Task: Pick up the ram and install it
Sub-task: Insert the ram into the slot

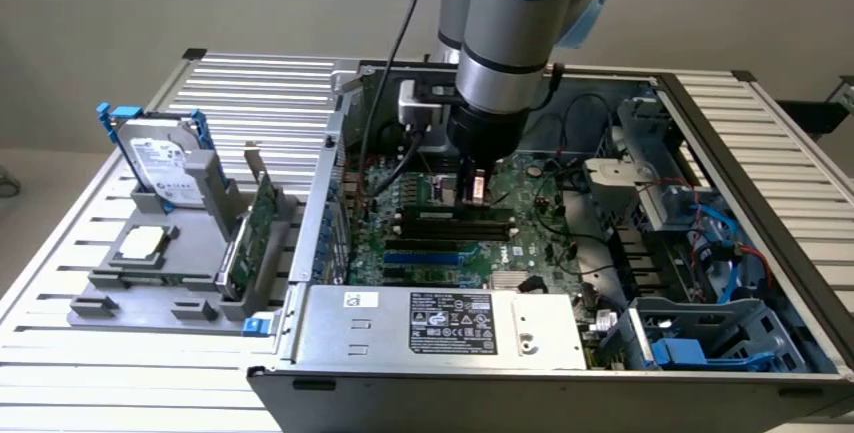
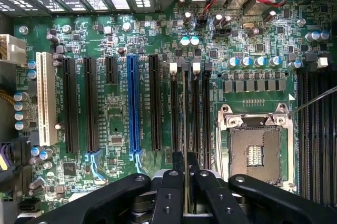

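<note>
On the exterior view's left, a grey holder (image 1: 147, 278) on the slatted surface (image 1: 254, 83) carries an upright hard drive (image 1: 167, 168), a flat processor chip (image 1: 140, 243) and a green expansion card (image 1: 254, 228) set on edge. Next comes the open computer case (image 1: 534, 378) with its motherboard (image 1: 534, 238) exposed. The arm (image 1: 514, 43) reaches down into it, and the gripper (image 1: 473, 185) sits low over the black memory slots (image 2: 174, 113). In the wrist view the fingers (image 2: 171, 184) stand close together, pinching the ram (image 2: 184, 113). The ram is seen edge-on as a thin strip running along the slots, between the blue slot (image 2: 132, 108) and the empty processor socket (image 2: 255, 147). I cannot tell whether it is seated. On the exterior view's right, blue cables (image 1: 721, 243) lie by the drive bays.
</note>
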`<state>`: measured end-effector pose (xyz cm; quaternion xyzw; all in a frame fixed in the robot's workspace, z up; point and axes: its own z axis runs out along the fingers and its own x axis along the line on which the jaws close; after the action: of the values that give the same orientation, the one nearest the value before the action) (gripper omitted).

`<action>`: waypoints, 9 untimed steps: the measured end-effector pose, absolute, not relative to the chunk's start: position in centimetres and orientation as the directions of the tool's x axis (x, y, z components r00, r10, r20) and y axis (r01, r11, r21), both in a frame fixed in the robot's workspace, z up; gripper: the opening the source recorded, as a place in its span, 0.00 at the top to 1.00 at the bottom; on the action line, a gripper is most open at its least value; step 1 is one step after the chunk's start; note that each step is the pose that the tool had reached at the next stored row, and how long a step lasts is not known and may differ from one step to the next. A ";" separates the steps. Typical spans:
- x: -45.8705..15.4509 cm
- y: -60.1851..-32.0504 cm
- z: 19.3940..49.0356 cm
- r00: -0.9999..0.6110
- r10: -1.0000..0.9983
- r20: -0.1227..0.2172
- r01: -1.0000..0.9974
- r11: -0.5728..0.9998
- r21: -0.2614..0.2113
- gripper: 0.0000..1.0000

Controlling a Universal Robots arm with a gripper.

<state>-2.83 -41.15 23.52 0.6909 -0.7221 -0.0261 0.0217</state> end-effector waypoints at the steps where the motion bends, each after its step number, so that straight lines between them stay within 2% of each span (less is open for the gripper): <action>1: -2.8 -41.2 23.5 -0.044 -0.999 -0.005 -0.997 0.044 0.067 0.86; 9: -2.8 -41.3 23.2 -0.043 -0.999 -0.002 -0.997 0.043 0.059 0.86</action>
<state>-2.84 -41.32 23.25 0.6913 -0.7219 -0.0221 0.0198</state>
